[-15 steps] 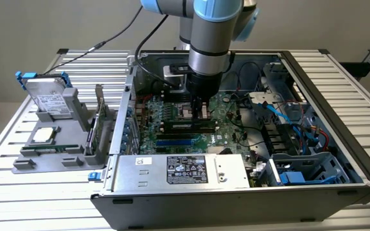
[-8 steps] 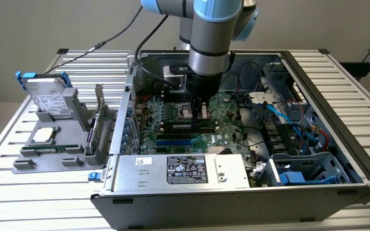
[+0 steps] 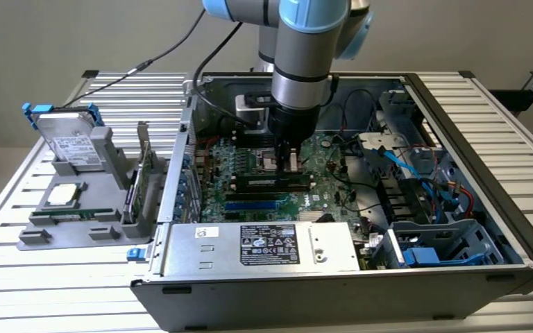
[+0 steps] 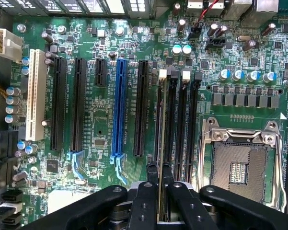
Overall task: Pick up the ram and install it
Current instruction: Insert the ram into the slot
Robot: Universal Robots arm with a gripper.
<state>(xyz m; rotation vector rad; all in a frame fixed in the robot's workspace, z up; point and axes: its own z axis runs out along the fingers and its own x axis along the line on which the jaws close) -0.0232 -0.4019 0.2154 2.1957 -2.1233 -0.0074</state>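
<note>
My gripper (image 3: 290,161) hangs inside the open computer case (image 3: 488,173), low over the motherboard (image 3: 248,163). It is shut on the ram (image 4: 160,139), a thin green stick seen edge-on between the two black fingers (image 4: 148,191). In the wrist view my gripper (image 4: 159,178) holds the ram lengthwise along the memory slot (image 4: 168,120) closest to the long black expansion slots, with that slot's white end latch (image 4: 163,73) at the stick's far end. From outside, the ram (image 3: 268,182) reads as a long dark strip under the fingers. Whether it is seated in the slot I cannot tell.
An empty processor socket (image 4: 239,163) with its metal frame lies beside the memory slots. A blue expansion slot (image 4: 119,105) and black ones lie on the other side. The power supply (image 3: 266,244) fills the case's front left in the exterior view. On the exterior view's left, a grey fixture (image 3: 72,222) holds a hard drive (image 3: 72,142), a processor chip (image 3: 63,195) and an upright card (image 3: 141,177).
</note>
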